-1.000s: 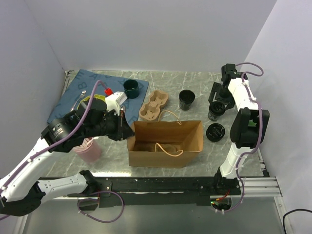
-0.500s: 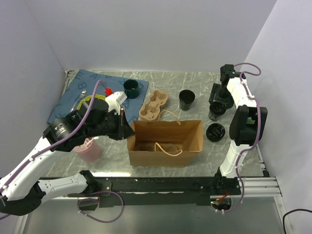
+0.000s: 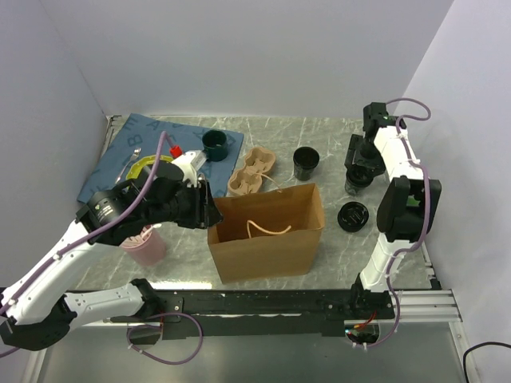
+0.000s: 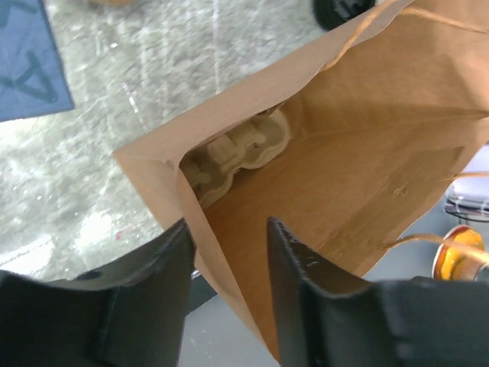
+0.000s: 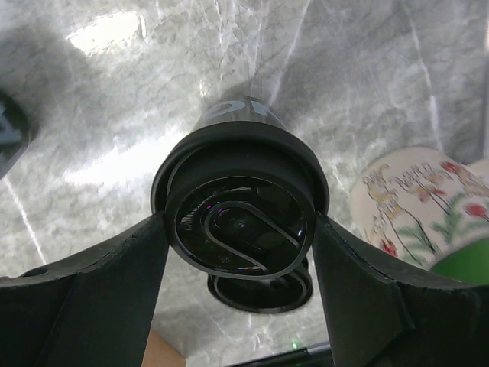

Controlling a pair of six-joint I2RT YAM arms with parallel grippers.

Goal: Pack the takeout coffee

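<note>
Coffee (image 3: 354, 185): upright on the table (image 3: 319, 132), far right, lid on. It is well apart from the bag (image 3: 267, 235) and not in it.

Right gripper (image 3: 356, 175): down over the coffee. In the wrist view the lidded cup sits between the 2 fingers (image 5: 99, 298). Each finger meets the lid rim with no gap seen on either side, so it is grasping the coffee. The cup base is on the table.

Left gripper (image 3: 206, 209): at the bag's upper left edge. In the wrist view the 2 fingers (image 4: 302, 298) stand apart. The bag's wall runs up between them, close to 1 finger and clear of the other. Released, not pinching.

Bag: upright at table centre, mouth open, 1 handle drooping into the mouth. A pale moulded piece (image 4: 237, 149) shows deep inside.

Other items:
- 1 loose black lid (image 3: 352, 216) lies flat between bag and coffee.
- 1 open black cup (image 3: 304, 162) stands behind the bag.
- The carrier (image 3: 251, 170) is just left of that cup.
- The green mug (image 3: 214, 144) is on the blue mat (image 3: 128, 152).
- The pink cup (image 3: 145, 246) is left of the bag, partly under the left arm.
</note>
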